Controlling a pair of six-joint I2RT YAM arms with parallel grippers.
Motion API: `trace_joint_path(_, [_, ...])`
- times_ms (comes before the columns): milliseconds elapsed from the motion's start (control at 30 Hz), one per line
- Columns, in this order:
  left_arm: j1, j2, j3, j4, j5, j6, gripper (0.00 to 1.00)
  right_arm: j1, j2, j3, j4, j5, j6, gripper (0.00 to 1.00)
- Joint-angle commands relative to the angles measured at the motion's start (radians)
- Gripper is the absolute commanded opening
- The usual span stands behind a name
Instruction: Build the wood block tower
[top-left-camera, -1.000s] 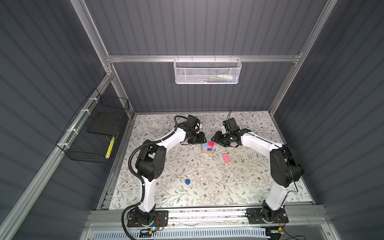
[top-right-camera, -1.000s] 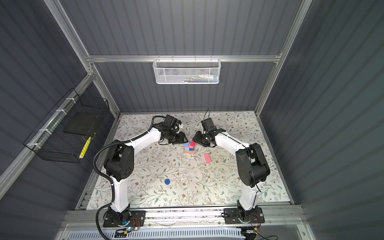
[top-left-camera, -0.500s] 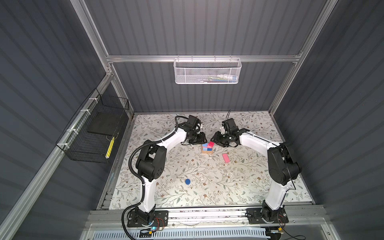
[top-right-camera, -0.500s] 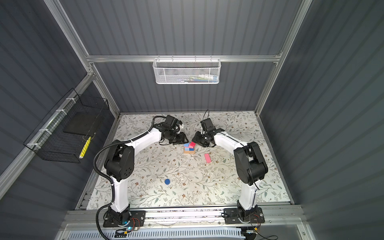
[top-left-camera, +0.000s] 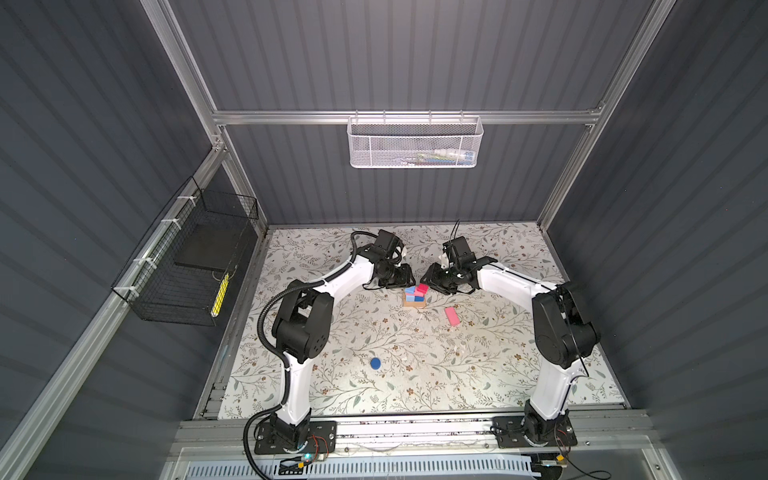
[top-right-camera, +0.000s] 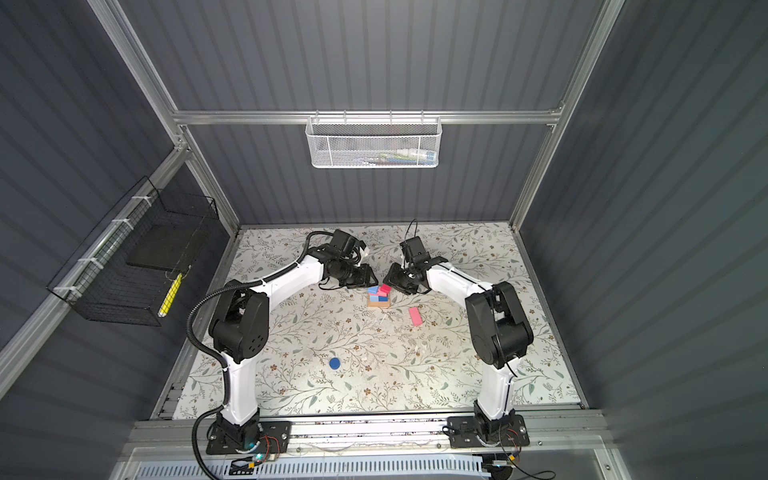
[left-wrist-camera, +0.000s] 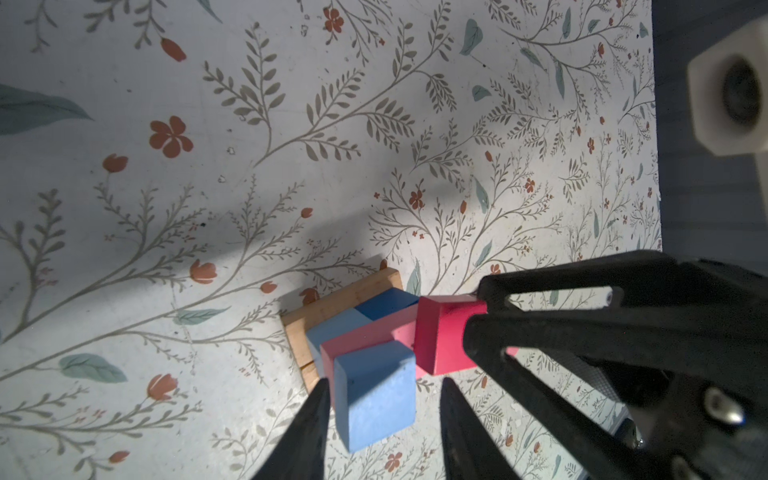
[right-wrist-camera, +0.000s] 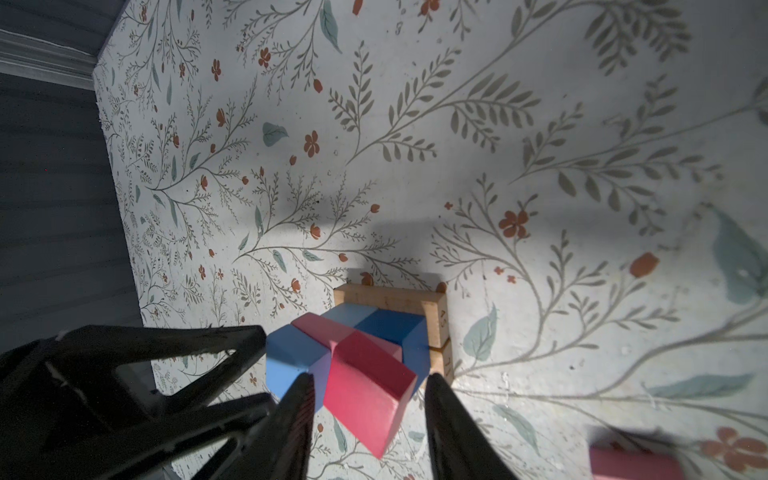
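Left fingers (left-wrist-camera: 307, 428) nearer blue cube (left-wrist-camera: 374, 399), right fingers (right-wrist-camera: 451, 432) nearer red cube (right-wrist-camera: 365, 390)

Tower (top-left-camera: 414, 296) between left pincer (left-wrist-camera: 384, 390) and right pincer (right-wrist-camera: 368, 386), loose oblong (top-left-camera: 451, 316) near its right, disc (top-left-camera: 375, 363) well in front

White links, black joints; black corrugated cable (top-left-camera: 264, 313) along left arm (top-left-camera: 345, 276); right hand (left-wrist-camera: 478, 309) black, slotted fingers (left-wrist-camera: 582, 332).
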Motion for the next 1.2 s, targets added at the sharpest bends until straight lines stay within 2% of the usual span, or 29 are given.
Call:
trace_joint_path(0, [-0.007,0.028,0.029,-0.020,0.019,-0.004,0.43,-0.001,0.014,0.027,-0.007,-0.008,0.008,0.46])
trace_joint_path(1167, [-0.008,0.027,0.034,-0.026,0.019,-0.002,0.43,0.007,0.044,0.049,-0.013,-0.014,0.010,0.39])
